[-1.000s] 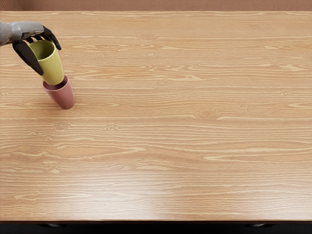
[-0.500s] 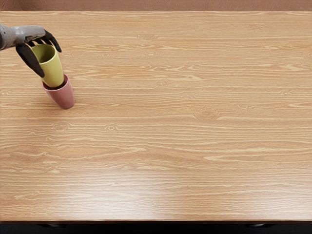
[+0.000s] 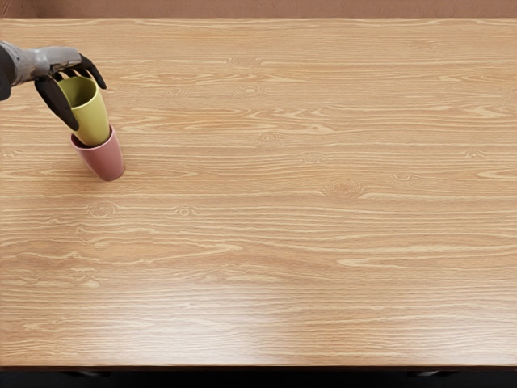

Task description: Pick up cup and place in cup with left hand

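One yellow cup (image 3: 94,121) has its base inside the mouth of a pink cup (image 3: 105,160), which stands near ten o'clock on the bench (image 3: 283,226). The left robot hand (image 3: 89,107) grips the yellow cup near its rim, thumb toward eight o'clock, other fingers toward one o'clock.

No readable text, labels or numbers on anything here.
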`<state>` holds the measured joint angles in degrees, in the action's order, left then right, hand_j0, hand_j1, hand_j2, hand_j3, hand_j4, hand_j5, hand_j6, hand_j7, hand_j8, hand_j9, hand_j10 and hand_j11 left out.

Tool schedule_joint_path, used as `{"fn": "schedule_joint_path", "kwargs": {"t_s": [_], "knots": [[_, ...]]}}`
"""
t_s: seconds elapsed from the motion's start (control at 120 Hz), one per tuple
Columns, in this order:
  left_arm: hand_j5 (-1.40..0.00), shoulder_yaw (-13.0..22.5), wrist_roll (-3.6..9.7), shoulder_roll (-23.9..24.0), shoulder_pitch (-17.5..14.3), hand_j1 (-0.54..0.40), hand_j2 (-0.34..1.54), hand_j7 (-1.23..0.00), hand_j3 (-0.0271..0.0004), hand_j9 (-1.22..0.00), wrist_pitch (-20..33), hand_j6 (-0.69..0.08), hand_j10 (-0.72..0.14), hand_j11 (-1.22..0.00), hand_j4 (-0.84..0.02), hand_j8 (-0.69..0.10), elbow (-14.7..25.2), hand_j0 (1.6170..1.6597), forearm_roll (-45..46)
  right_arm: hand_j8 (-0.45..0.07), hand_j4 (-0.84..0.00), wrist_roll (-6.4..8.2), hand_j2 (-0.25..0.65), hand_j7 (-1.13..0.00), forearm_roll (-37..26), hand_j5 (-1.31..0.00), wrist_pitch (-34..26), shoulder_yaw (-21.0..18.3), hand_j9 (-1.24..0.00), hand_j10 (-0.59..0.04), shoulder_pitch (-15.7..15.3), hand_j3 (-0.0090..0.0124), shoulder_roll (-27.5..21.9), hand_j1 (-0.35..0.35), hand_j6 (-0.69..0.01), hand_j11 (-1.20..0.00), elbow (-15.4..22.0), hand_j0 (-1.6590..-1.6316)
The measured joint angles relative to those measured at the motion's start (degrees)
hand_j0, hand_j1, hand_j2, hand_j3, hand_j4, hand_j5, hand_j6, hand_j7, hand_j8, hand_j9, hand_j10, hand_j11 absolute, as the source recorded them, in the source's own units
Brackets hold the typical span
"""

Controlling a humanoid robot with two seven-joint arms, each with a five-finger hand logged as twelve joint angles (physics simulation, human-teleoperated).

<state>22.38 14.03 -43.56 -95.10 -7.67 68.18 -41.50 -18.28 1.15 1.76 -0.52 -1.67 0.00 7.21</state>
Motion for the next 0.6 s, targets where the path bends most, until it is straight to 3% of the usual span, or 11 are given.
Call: {"fn": "schedule_joint_path", "kwargs": {"t_s": [0.208,0.4,0.6], "knots": [[-0.53,-0.11,-0.2,0.32,0.42,-0.077,0.06,-0.53,0.0,-0.52,0.07,-0.337,-0.395,-0.52,-0.388,-0.32,-1.06,1.6567,0.38,0.0,0.0,0.0,0.0,0.0,0.0,0.0,0.0,0.0,0.0,0.0,0.0,0.0,0.0,-0.349,-0.001,0.0,0.0,-1.6581],[-0.24,-0.93,-0.22,0.1,0.37,0.148,0.03,-0.25,0.0,-0.24,-0.58,-0.164,-0.186,-0.24,-0.184,-0.157,-0.91,1.6575,5.01,0.0,0.0,0.0,0.0,0.0,-0.01,0.0,0.0,0.0,0.0,0.0,0.0,0.0,0.0,-0.349,-0.001,0.0,0.0,-1.6581],[-0.11,-3.97,-0.23,-0.65,-0.34,0.257,0.02,-0.11,0.0,-0.11,-6.55,-0.08,-0.087,-0.11,-0.086,-0.077,-0.59,1.6578,9.73,0.0,0.0,0.0,0.0,0.0,0.0,0.0,0.0,0.0,0.0,0.0,0.0,0.0,0.0,-0.349,-0.001,0.0,0.0,-1.6581]]}}
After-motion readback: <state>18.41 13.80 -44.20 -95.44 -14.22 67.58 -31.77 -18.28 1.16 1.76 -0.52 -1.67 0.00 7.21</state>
